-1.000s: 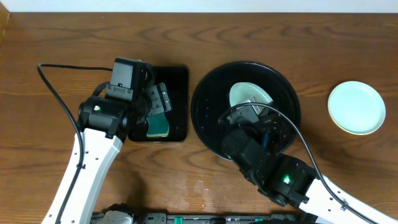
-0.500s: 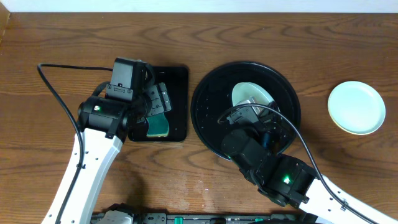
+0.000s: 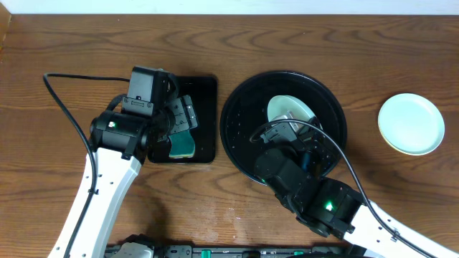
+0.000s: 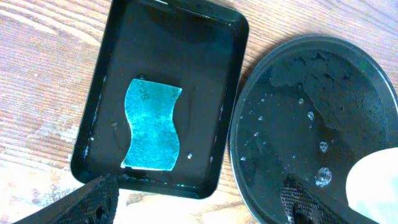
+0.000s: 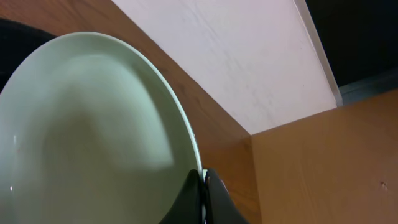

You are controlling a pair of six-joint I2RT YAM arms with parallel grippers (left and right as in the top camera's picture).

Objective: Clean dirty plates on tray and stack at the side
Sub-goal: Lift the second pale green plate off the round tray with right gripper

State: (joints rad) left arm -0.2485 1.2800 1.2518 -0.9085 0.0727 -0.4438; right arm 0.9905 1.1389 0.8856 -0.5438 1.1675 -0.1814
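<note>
Clamping pale plate (image 5: 93, 124) by rim, right gripper (image 5: 202, 179), over round tray (image 3: 237, 136)

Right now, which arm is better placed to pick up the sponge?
Left. The left pincer hangs open over the sponge in the rectangular tray. The right pincer is shut on the rim of a plate above the round tray.

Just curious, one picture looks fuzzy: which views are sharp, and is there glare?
Overhead: sharp, evenly lit, faint sheen on the round black tray. Left wrist: sponge crisp, droplets glinting on the tray, its own jaws dark and soft. Right wrist: the held plate takes up about the left half of the frame, softly blurred.
</note>
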